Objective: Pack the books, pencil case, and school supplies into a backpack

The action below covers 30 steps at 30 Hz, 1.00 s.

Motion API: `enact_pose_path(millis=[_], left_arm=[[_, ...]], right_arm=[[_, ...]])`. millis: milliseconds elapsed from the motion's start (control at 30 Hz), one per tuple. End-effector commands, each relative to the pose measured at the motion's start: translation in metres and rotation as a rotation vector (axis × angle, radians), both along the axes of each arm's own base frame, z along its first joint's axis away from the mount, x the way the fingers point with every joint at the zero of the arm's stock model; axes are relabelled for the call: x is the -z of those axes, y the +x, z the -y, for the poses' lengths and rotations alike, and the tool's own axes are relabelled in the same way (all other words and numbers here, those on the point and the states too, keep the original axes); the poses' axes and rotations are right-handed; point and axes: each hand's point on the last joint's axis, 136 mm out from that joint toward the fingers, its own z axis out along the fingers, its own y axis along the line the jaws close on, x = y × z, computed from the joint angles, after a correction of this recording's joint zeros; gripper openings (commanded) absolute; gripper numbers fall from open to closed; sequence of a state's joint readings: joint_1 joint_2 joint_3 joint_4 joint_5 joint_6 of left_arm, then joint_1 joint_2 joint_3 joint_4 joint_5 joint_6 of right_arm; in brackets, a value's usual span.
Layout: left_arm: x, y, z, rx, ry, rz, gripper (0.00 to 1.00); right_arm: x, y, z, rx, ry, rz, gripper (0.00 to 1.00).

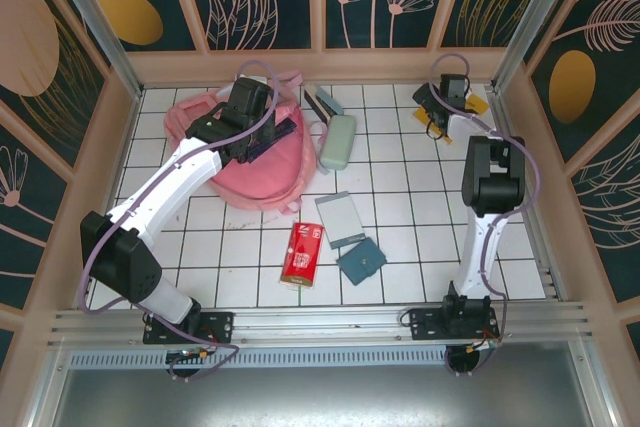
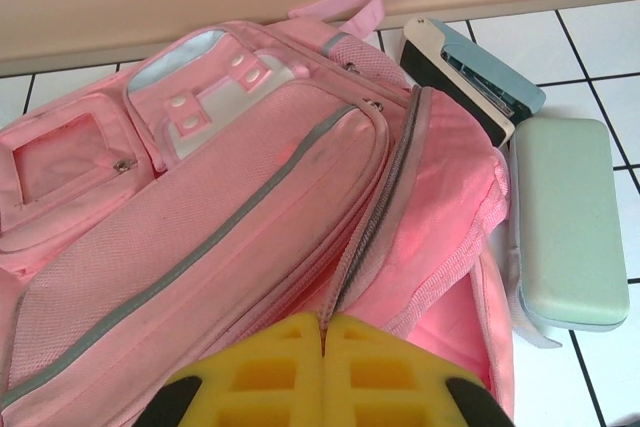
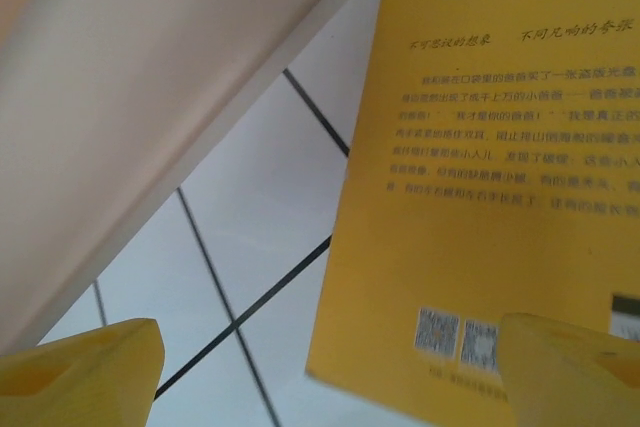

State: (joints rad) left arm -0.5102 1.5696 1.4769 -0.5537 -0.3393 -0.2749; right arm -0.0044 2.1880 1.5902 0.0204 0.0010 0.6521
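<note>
Left gripper (image 2: 322,375) is clamped shut on the backpack (image 2: 200,247) zipper edge — right gripper (image 3: 325,367) is hanging spread across the yellow book (image 3: 480,197) edge.

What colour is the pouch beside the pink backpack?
The soft oblong pencil case is pale mint green; left wrist view best.

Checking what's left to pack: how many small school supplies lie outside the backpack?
5: stapler and pencil case beside the backpack; red packet, silver pad and teal square mid-table. Others may be inside.
</note>
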Motion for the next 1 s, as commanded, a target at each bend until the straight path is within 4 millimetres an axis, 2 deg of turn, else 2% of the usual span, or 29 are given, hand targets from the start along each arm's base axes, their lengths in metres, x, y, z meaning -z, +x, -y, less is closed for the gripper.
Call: enact_pose_path(millis=[0,33,133,367,567,700,867,967], left_arm=[[-0.023,0.008,0.003,-0.01,-0.063,0.082,0.0],[-0.024,0.008,0.002,-0.012,-0.063,0.083,0.0],[-0.023,0.008,0.001,-0.015,-0.058,0.084,0.0],[-0.02,0.009,0.003,-0.012,-0.057,0.076,0.0],[-0.017,0.009,0.003,-0.009,-0.05,0.069,0.0],[-0.014,0.01,0.004,-0.008,-0.047,0.061,0.0],[-0.008,0.01,0.003,-0.013,-0.037,0.05,0.0],[-0.006,0.009,0.0,-0.022,-0.027,0.05,0.03]], right_arm=[[0.031,0.002,0.009,-0.015,0.03,-0.098,0.87],[0.041,0.002,0.008,-0.024,0.048,-0.128,0.86],[0.054,-0.005,-0.001,-0.048,0.079,-0.167,0.86],[0.067,-0.053,-0.039,-0.108,0.137,-0.231,0.86],[0.072,-0.114,-0.086,-0.188,0.155,-0.273,0.86],[0.079,-0.164,-0.114,-0.245,0.15,-0.314,0.86],[0.088,-0.222,-0.139,-0.315,0.164,-0.365,0.86],[0.08,-0.248,-0.143,-0.347,0.144,-0.358,0.86]])
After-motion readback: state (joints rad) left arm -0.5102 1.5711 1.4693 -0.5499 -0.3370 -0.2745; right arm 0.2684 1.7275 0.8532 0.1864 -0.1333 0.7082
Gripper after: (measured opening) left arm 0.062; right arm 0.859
